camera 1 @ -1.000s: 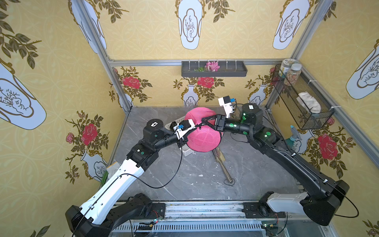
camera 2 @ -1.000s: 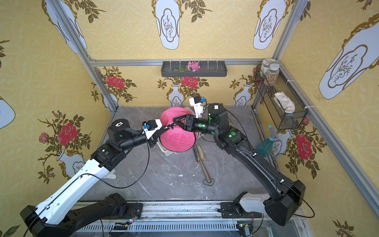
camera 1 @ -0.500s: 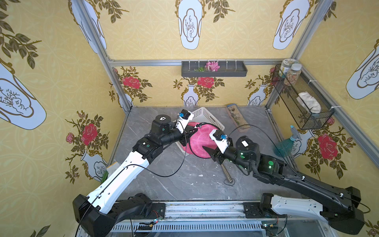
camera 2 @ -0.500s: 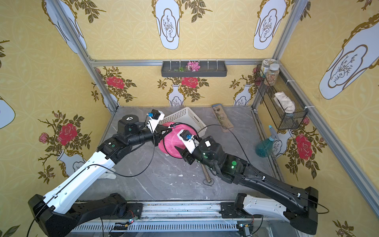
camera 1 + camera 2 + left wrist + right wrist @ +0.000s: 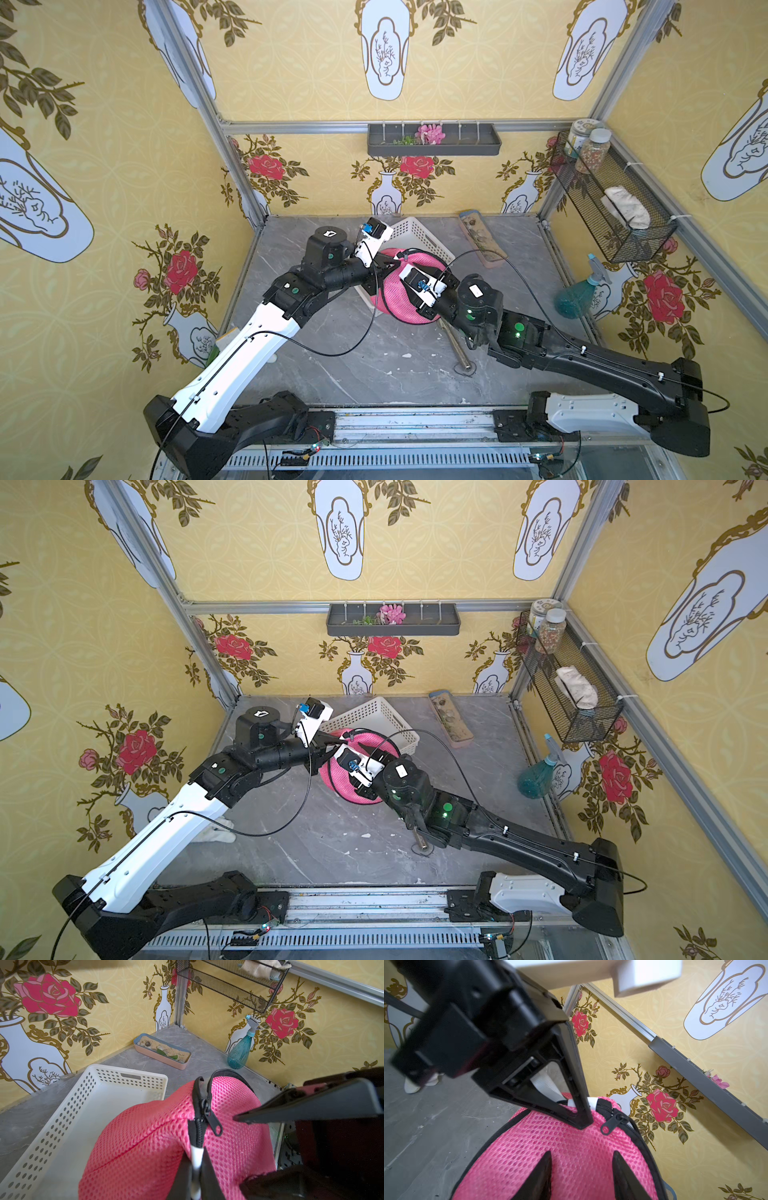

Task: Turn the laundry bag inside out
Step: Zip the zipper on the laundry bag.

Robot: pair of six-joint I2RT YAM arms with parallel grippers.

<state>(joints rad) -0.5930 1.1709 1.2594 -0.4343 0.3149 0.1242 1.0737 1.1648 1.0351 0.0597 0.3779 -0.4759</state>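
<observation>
Right now the left gripper point(image 5: 582, 1124) is pinching fully closed on the white tab point(image 5: 591, 1103) at the crown of the laundry bag point(image 5: 394, 300). The bag is therefore hanging straight off its fingertips, with the dome bulging away from them. Facing it, the right gripper point(image 5: 581, 1153) is standing partly open, its two fingers point(image 5: 542, 1174) straddling a patch of pink mesh directly ahead. Whether they are already biting fabric I cannot tell.

The black zipper trim point(image 5: 195, 1095) is running in an arc past the left fingertips. The zipper pull point(image 5: 609, 1124) is lying just beside those fingertips and well ahead of the right gripper's tips. That is the relation that matters: the zipper line is sitting at the left gripper, while the right one is nearer the closed dome wall. By my judgement, the coming move is calling for that wall to be driven toward the zipper, along the line joining the two grippers. The white basket point(image 5: 62, 1109) is lying beyond the bag from the left gripper.
</observation>
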